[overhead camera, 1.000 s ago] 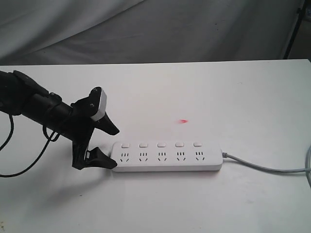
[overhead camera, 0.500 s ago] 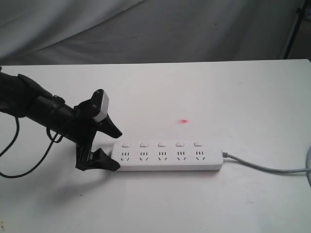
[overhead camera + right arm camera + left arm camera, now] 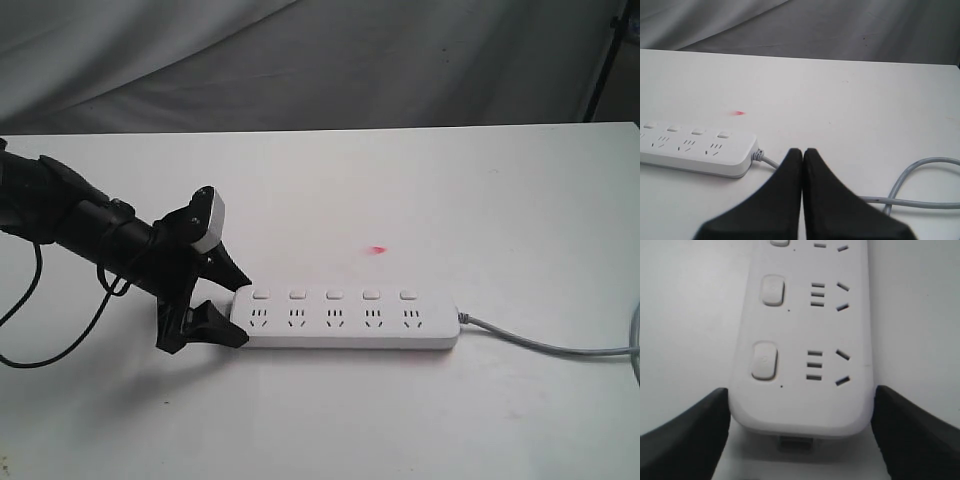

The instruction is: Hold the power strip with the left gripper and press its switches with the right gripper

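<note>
White table point(image 3: 450, 200) carried the power strip point(image 3: 345, 320) flat toward 6 o'clock, switches point(image 3: 333, 295) along its 12 o'clock edge. At its 9 o'clock end the left gripper point(image 3: 243, 312) straddled it, fingers point(image 3: 685, 435) wide at both sides; clamping could not be determined. Near the 3 o'clock cord point(image 3: 540, 345), the right gripper point(image 3: 802, 151) sat fully closed, empty, apart from the strip.

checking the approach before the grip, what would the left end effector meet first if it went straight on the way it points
The power strip: the left end effector points along it, open fingers flanking its rounded end, so that end is probably met first, between them. Side contact is unclear.
</note>
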Action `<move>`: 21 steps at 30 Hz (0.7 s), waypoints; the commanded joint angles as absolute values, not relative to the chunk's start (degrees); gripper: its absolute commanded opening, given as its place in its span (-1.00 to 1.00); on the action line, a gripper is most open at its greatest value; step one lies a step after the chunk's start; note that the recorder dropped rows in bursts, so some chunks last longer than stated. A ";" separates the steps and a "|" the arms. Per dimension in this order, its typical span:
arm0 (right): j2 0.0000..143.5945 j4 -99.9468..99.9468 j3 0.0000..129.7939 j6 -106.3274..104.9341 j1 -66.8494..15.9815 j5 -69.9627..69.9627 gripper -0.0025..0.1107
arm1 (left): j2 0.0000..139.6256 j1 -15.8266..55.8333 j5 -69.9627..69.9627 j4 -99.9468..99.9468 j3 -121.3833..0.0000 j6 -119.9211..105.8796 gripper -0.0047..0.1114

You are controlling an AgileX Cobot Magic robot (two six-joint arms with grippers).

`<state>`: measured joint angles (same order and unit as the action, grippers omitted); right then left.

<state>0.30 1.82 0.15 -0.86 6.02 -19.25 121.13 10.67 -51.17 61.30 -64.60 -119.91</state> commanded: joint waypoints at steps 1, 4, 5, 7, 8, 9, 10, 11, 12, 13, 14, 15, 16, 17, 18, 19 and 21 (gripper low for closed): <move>0.00 2.13 0.00 -0.78 5.70 -19.07 -0.96 | 121.39 10.93 -51.45 62.47 -64.99 -120.06 -0.24; 0.00 2.13 0.00 -0.78 5.70 -19.07 -0.96 | 121.61 10.93 -50.68 62.47 -64.99 -120.06 -0.41; 0.00 2.13 0.00 -0.78 5.70 -19.07 -0.96 | 121.61 10.93 -50.30 62.47 -64.99 -120.06 -0.45; 0.00 2.13 0.00 -0.78 5.70 -19.07 -0.96 | 121.61 10.93 -49.24 62.47 -64.99 -120.06 -0.53; 0.00 2.13 0.00 -0.78 5.70 -19.07 -0.96 | 121.61 10.93 -49.03 62.47 -64.99 -120.06 -0.58; 0.00 2.13 0.00 -0.78 5.70 -19.07 -0.96 | 121.61 10.93 -49.03 62.47 -64.99 -120.06 -0.61; 0.00 2.13 0.00 -0.78 5.70 -19.07 -0.96 | 121.61 10.93 -49.14 62.47 -64.99 -120.06 -0.67; 0.00 2.13 0.00 -0.78 5.70 -19.07 -0.96 | 121.61 10.93 -49.20 62.47 -64.99 -120.06 -0.70; 0.00 2.13 0.00 -0.78 5.70 -19.07 -0.96 | 121.61 10.93 -49.20 62.47 -64.99 -120.06 -0.74; 0.00 2.13 0.00 -0.78 5.70 -19.07 -0.96 | 121.61 10.93 -49.20 62.47 -64.99 -120.06 -0.79; 0.00 2.13 0.00 -0.78 5.70 -19.07 -0.96 | 121.61 10.93 -49.20 62.47 -64.99 -120.06 -0.82; 0.00 2.13 0.00 -0.78 5.70 -19.07 -0.96 | 121.61 10.93 -49.20 62.47 -64.99 -120.06 -0.85; 0.00 2.13 0.00 -0.78 5.70 -19.07 -0.96 | 121.61 10.93 -49.20 62.47 -64.99 -120.06 -0.90; 0.00 2.13 0.00 -0.78 5.70 -19.07 -0.96 | 121.61 10.93 -49.20 62.47 -64.99 -120.06 -0.92; 0.00 2.13 0.00 -0.78 5.70 -19.07 -0.96 | 121.61 10.93 -49.20 62.47 -64.99 -120.06 -0.92; 0.00 2.13 0.00 -0.78 5.70 -19.07 -0.96 | 121.61 10.93 -49.20 62.47 -64.99 -120.06 -0.92; 0.00 2.13 0.00 -0.78 5.70 -19.07 -0.96 | 121.61 10.93 -49.20 62.47 -64.99 -120.06 -0.92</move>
<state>0.30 1.82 0.15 -0.86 6.02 -19.25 121.18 10.67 -50.81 61.62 -64.60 -119.91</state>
